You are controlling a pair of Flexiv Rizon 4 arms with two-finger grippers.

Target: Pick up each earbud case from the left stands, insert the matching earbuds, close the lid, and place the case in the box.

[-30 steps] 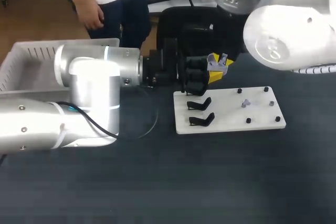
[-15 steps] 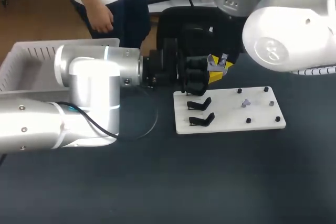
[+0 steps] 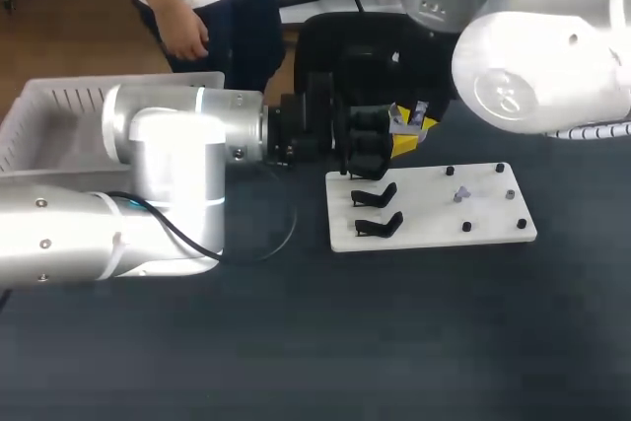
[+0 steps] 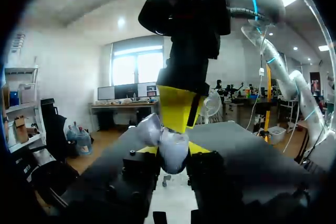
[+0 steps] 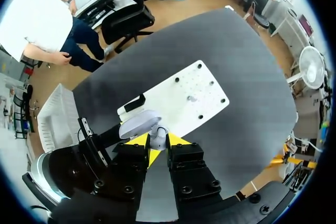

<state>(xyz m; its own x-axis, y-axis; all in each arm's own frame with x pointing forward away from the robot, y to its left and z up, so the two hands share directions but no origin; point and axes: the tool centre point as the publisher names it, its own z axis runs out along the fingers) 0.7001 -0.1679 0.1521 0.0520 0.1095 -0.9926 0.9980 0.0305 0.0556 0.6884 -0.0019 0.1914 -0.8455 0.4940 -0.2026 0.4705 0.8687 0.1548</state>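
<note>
Left wrist view: left jaws clench the earbud case (image 4: 170, 149); right arm (image 4: 190, 30) hangs upright above, hold unclear.

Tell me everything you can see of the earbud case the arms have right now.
The pale lavender earbud case, small, rounded, smooth plastic by its look, has its lid swung open to one side. It hangs in the air near the white board with black pegs, pinched between the yellow tips of the left gripper. The right gripper meets it from above. Its inside is hidden.
</note>
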